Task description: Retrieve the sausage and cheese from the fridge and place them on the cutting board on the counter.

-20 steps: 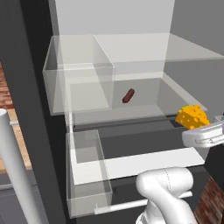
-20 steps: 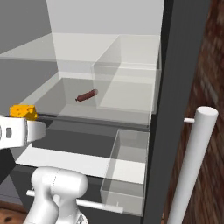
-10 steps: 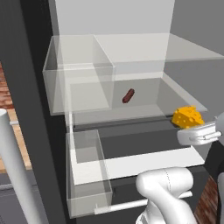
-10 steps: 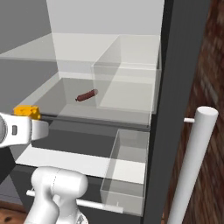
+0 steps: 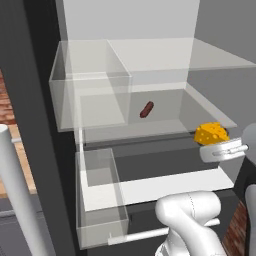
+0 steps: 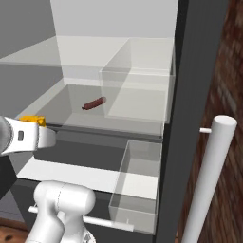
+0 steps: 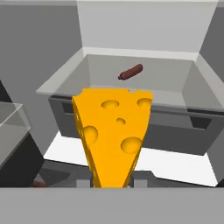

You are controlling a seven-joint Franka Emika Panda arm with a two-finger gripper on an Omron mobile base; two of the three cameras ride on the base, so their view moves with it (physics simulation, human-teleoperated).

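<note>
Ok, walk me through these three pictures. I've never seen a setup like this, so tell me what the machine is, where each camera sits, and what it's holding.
This is a computer-rendered kitchen. The machine is a white robot arm on a driving base, facing an open fridge. Two pictures come from cameras on the base, behind the arm to its left and right, looking into the fridge's white interior. The third comes from a camera on the hand itself, looking along its fingers. On a glass shelf lies a small dark sausage. The hand is shut on a yellow cheese wedge with holes, held in front of that shelf, clear of it. Below is a dark grey drawer.
</note>
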